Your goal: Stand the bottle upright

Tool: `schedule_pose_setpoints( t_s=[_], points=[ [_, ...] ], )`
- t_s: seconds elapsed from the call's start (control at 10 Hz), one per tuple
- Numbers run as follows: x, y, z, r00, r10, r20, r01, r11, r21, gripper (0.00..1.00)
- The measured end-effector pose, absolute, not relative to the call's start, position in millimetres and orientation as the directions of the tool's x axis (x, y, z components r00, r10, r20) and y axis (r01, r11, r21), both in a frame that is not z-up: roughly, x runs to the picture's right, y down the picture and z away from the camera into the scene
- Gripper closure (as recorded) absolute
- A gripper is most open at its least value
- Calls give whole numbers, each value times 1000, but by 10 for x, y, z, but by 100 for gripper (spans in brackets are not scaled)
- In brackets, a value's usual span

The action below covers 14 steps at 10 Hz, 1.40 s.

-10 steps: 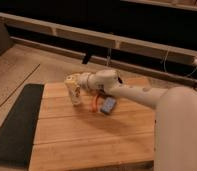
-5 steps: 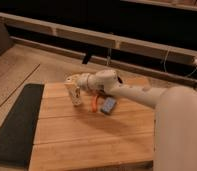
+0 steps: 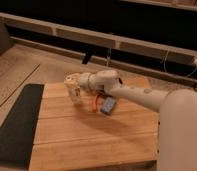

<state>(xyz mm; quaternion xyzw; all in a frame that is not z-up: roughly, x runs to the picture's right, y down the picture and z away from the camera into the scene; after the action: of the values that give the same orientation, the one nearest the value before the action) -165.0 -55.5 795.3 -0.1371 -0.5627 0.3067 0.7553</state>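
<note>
The bottle point(image 3: 76, 96), a small cream cylinder, appears to stand nearly upright on the wooden table point(image 3: 92, 137) near its back left corner. My gripper point(image 3: 72, 84) is right at the bottle's top, reaching in from the right on the white arm point(image 3: 137, 95). The bottle's upper part merges with the gripper, so its cap is hidden.
A thin orange stick point(image 3: 95, 103) and a blue-grey flat block point(image 3: 108, 105) lie just right of the bottle, under the arm. A black mat point(image 3: 14, 125) runs along the table's left side. A dark rail and wall stand behind the table.
The gripper and bottle have barely moved. The bottle looks slightly more upright than a second ago.
</note>
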Motion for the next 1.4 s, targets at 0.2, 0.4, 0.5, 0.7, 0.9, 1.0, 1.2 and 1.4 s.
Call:
schedule_pose_setpoints(
  t_s=[0.2, 0.4, 0.5, 0.7, 0.9, 1.0, 1.2, 1.4],
  points=[
    [-1632, -518, 7962, 137, 616, 776, -318, 769, -555, 100],
    [-1614, -410, 8023, 120, 620, 775, -322, 763, -560, 100],
    [-1605, -363, 8049, 121, 621, 774, -322, 762, -561, 100],
    [-1588, -275, 8076, 129, 613, 779, -312, 771, -555, 100],
    [-1580, -240, 8075, 128, 608, 783, -305, 776, -552, 91],
    [-1575, -229, 8074, 125, 609, 783, -304, 775, -554, 81],
    [-1546, -208, 8096, 121, 616, 778, -309, 769, -560, 58],
    [-1524, -198, 8111, 117, 622, 774, -314, 763, -565, 38]
  ],
)
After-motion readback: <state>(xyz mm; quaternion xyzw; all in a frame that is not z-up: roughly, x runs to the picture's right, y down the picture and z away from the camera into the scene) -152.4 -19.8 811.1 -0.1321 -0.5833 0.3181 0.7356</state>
